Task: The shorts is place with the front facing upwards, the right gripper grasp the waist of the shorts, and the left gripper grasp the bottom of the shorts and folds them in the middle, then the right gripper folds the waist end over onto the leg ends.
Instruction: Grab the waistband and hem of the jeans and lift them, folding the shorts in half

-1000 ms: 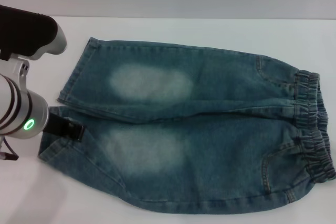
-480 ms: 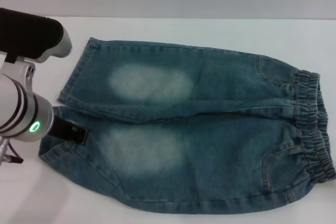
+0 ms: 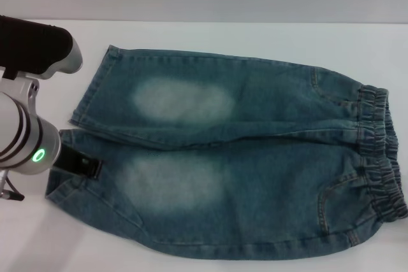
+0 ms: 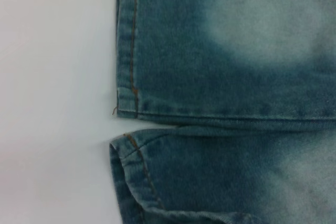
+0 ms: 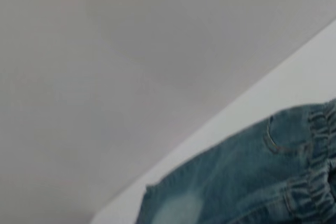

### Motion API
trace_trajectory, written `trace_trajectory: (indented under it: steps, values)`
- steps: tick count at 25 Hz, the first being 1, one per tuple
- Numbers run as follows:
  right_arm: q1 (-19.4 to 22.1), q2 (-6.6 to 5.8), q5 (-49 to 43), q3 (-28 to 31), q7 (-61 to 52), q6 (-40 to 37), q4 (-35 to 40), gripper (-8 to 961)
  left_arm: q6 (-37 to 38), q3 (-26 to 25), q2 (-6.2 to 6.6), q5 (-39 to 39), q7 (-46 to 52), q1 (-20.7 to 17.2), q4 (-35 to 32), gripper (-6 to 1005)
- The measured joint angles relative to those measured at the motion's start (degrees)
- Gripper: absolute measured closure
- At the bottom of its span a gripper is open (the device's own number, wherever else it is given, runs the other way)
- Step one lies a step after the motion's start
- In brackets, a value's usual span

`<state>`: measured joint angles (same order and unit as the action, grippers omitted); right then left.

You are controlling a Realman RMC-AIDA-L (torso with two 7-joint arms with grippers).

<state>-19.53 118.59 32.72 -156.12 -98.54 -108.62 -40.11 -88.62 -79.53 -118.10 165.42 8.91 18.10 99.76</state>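
I have the long blue denim shorts [image 3: 236, 157] lying flat on the white table [image 3: 210, 36], both legs side by side with their pale faded thigh patches up, the gathered elastic waist of the shorts [image 3: 379, 157] at my right and the two flat stitched leg hems, the bottom of the shorts [image 3: 80, 128], at my left. My left gripper [image 3: 81, 165], the black claw on the silver-white arm with the green light ring, sits over the hem of the nearer leg; from the head view I see only a short black finger part lying on the denim, and I cannot tell whether its jaws are parted or closed. The left wrist view shows no fingers, only the two hem corners [image 4: 126, 114] with a narrow gap of table between them. That gap worries me: if the claw grips one leg only, the other hem will stay behind and the middle fold will come out crooked. The nearer hem corner is already curled up a little, so a pinch could catch a single layer and slip. My right gripper is not visible in any view; its wrist camera looks at the waist from well away, so nothing pins that end and a pull could drag the whole garment.
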Motion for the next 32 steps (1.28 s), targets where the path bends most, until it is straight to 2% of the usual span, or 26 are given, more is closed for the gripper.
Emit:
trace_trajectory:
  steps: [9, 19, 32]
  values:
    - [1.4, 0.01, -0.4, 4.4, -4.7, 0.7, 3.5, 178, 1.1, -0.1, -0.02, -0.2, -0.5, 1.8, -3.0, 981]
    - [2.2, 0.28, -3.2, 5.0, -5.9, 6.3, 9.1, 177, 0.6, -1.7, 0.07, -0.2, -1.9, 3.0, -3.6, 981]
    - [2.8, 0.16, -3.7, 5.8, -7.1, 8.7, 8.8, 177, -0.8, -2.4, 0.16, -0.2, -3.4, 2.7, -3.3, 982]
